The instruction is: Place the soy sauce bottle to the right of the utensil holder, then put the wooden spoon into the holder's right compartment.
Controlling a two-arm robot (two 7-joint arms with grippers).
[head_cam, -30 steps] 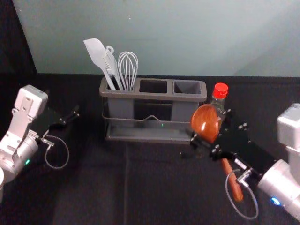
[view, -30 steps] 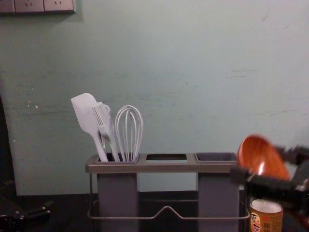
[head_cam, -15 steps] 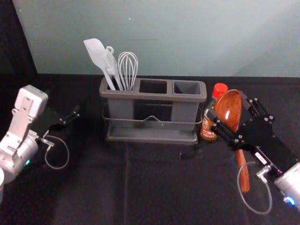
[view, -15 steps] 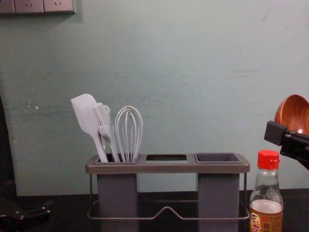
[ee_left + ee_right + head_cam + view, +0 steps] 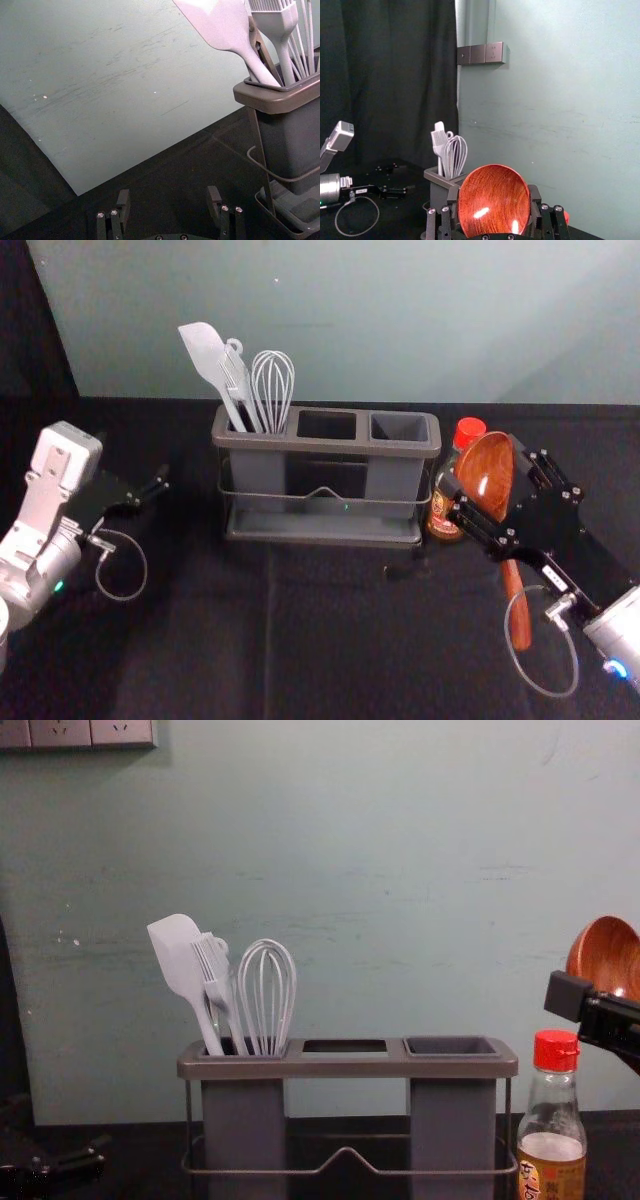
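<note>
The right gripper (image 5: 484, 470) is shut on the bowl of the wooden spoon (image 5: 518, 612), whose handle points down toward the front; the right wrist view has the gripper (image 5: 493, 196) around the reddish bowl (image 5: 494, 200). Just right of the grey utensil holder (image 5: 325, 444), the red-capped soy sauce bottle (image 5: 469, 428) stands upright, partly behind the spoon bowl. In the chest view the bottle (image 5: 552, 1120) is beside the holder's right end. The holder's right compartment (image 5: 399, 426) has nothing in it. My left gripper (image 5: 150, 492) is parked left of the holder; its wrist view has the gripper (image 5: 168, 197) open.
A white spatula (image 5: 206, 355), a brush (image 5: 236, 375) and a whisk (image 5: 272, 385) stand in the holder's left compartment. The light wall (image 5: 400, 320) rises behind the dark tabletop (image 5: 220, 640). A small dark object (image 5: 402, 570) lies in front of the holder's right part.
The right gripper has moved right and slightly back with the spoon, uncovering most of the bottle. Over the last half second it has barely moved. The left arm has stayed still.
</note>
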